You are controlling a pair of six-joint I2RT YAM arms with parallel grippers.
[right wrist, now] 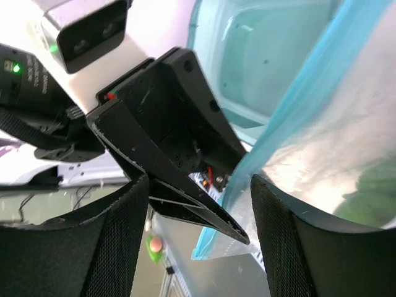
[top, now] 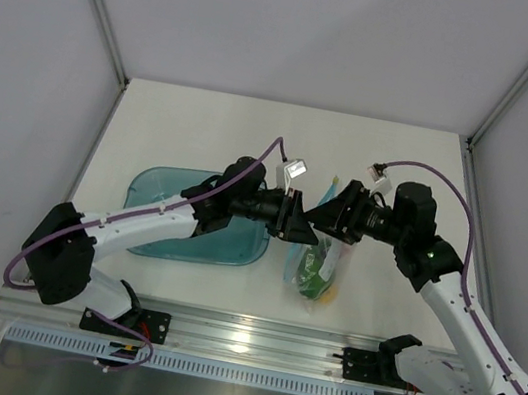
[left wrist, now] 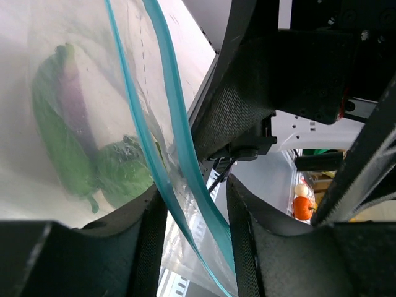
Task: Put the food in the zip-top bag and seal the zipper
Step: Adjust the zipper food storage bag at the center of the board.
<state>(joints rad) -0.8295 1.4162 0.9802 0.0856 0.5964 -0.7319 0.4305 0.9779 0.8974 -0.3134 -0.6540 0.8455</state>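
One zip-top bag [top: 318, 266], right of one tray [top: 170, 212], holds one green vegetable [left wrist: 124, 176], one purple piece [left wrist: 77, 105] and one yellow fruit [top: 328, 291]; its zipper [left wrist: 182, 148] runs between left jaws and right jaws, clench untellable; bare surface [top: 254, 135] beyond

— Where is the bag [top: 335, 255]?
— Near the middle of the table [top: 254, 135], just right of the tray [top: 149, 188], below my two claws.
— And the claws?
— My left claw [top: 301, 228] reaches over the tray's right edge; my right claw [top: 330, 216] faces it, tips nearly touching.
— The zipper [left wrist: 179, 136]?
— It runs along the bag's upper edge, between my left fingers [left wrist: 148, 247] and close by one right finger.
— The food [top: 313, 273]?
— Inside the bag: the vegetable [left wrist: 120, 176], with another piece [left wrist: 77, 105] just beside it.
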